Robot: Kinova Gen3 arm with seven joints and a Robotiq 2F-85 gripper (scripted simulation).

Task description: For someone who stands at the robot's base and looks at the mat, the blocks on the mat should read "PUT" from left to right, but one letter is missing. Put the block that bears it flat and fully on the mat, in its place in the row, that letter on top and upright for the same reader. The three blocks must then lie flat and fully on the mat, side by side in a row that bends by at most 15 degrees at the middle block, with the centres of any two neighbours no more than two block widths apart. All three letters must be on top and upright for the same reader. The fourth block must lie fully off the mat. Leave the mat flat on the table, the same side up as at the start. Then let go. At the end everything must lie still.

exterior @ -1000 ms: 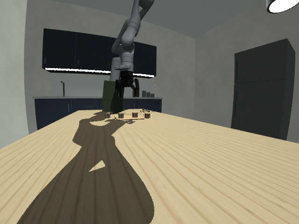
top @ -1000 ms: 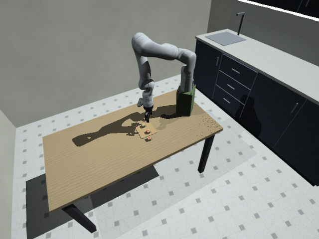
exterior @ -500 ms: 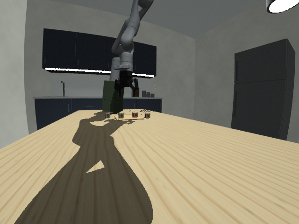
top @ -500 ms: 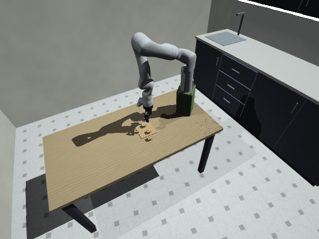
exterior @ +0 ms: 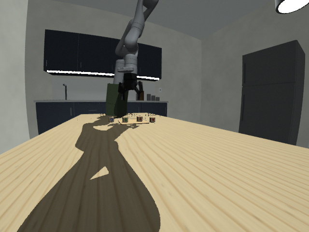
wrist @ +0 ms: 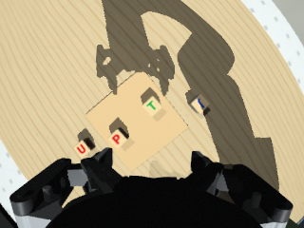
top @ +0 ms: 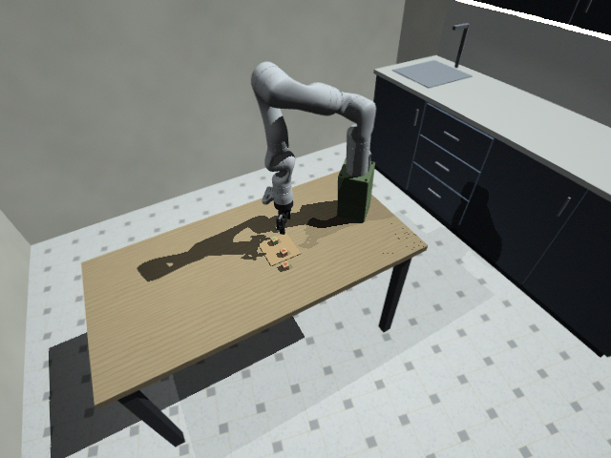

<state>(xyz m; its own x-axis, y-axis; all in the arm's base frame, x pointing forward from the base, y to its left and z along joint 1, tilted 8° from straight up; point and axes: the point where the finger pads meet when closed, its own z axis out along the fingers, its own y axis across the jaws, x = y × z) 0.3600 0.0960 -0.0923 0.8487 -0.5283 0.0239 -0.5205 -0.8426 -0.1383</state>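
Gripper [top: 282,231] [exterior: 132,99] [wrist: 152,158] wide open, nothing between the fingers, hanging above the desk [top: 197,320] [exterior: 199,174] [wrist: 38,71]. Fingers point down, one on either side in the wrist view, well apart from all blocks. Forearm drops steeply from a high elbow; the arm [top: 305,95] [exterior: 132,39] reaches out from its green pedestal [top: 351,197] [exterior: 111,99].

Progress: two letters of three placed. Red P block [top: 284,253] [exterior: 139,118] [wrist: 117,138] and green T block [top: 274,240] [exterior: 125,119] [wrist: 152,105] both lie on the mat [top: 291,244] [exterior: 132,121] [wrist: 114,106], P to the base reader's left, a gap between them. Mat looks flat.

Missing letter: red U block [top: 284,266] [exterior: 152,120] [wrist: 82,148], off the mat on the desk, just beyond the P side, letter up. Blue-marked block [exterior: 111,119] [wrist: 199,104] also off the mat, past the T side; its top letter not readable with certainty. Likely the one to leave alone.

Left to do, by my reckoning: grasp U, lift over P, lower into the gap, release. Probably little turning needed, U already looking close to upright for the reader. Main risk: fingers nudging P or T, the gap being modest.
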